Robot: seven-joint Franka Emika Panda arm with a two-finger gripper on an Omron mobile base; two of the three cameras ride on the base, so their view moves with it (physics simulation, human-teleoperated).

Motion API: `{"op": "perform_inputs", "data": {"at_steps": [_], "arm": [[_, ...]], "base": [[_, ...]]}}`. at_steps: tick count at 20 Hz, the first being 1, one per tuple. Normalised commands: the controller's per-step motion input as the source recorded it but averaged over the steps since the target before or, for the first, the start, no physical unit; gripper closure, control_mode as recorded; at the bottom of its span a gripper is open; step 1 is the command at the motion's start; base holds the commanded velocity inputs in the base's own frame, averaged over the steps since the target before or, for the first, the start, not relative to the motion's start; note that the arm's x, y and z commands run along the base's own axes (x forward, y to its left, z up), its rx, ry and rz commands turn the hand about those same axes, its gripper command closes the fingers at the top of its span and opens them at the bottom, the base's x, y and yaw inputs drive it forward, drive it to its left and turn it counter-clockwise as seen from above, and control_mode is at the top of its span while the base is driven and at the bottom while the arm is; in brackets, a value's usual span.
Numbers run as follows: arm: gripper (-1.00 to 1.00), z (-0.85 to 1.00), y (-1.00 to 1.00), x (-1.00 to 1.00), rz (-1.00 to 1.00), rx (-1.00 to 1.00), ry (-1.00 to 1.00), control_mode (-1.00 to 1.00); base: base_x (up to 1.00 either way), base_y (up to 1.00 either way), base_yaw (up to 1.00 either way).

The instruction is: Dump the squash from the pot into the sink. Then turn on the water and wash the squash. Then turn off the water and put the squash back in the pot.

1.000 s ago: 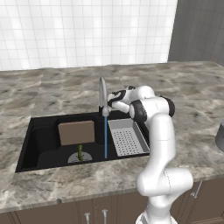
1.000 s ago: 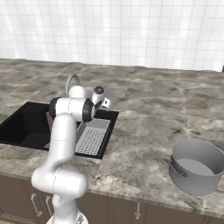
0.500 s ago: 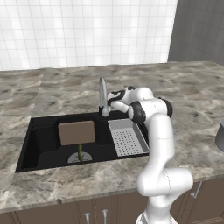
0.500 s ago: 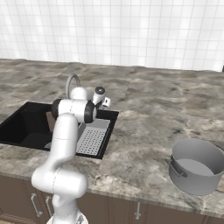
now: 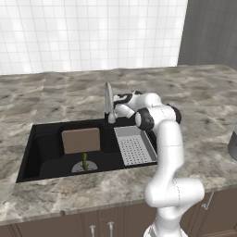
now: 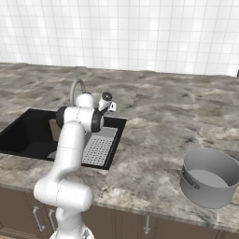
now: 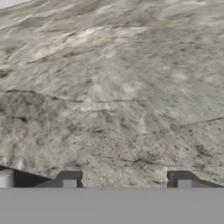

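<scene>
The squash [image 5: 84,160] lay on the round drain [image 5: 84,166] at the bottom of the sink [image 5: 46,159], just in front of a brown board [image 5: 80,140] leaning in the basin. The gripper [image 5: 121,98] was well apart from it, up at counter height behind the sink's back rim and just beside the faucet [image 5: 109,102]. In the hand view the two fingertips [image 7: 70,178] stood apart with bare marbled counter [image 7: 113,87] between them and nothing held (a wide gap). The arm rose from the base, bent at the elbow above the grey strainer tray [image 5: 134,146] in the sink's right part, and reached back toward the faucet, hand pointed at the counter. The pot [image 6: 210,177] sat upright on the counter far to the right, near the front edge.
</scene>
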Motion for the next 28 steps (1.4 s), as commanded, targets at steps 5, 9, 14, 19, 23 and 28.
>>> {"op": "perform_inputs", "data": {"at_steps": [5, 9, 14, 19, 23, 28], "arm": [[-1.0, 0.39, 0.08, 0.0, 0.0, 0.0, 0.0, -1.0], [-1.0, 0.92, -0.66, -0.98, -0.09, 0.0, 0.0, -1.0], [-1.0, 0.96, -0.44, -1.0, -0.1, 0.0, 0.0, -1.0], [-1.0, 0.82, -0.07, -1.0, -0.1, 0.0, 0.06, -1.0], [-1.0, 0.82, 0.0, -1.0, -0.1, 0.01, 0.16, -1.0], [-1.0, 0.85, 0.01, -1.0, -0.06, 0.01, 0.24, -1.0]], "base": [[0.0, 0.0, 0.0], [0.0, 0.0, 0.0], [0.0, 0.0, 0.0], [0.0, 0.0, 0.0], [0.0, 0.0, 0.0], [0.0, 0.0, 0.0]]}}
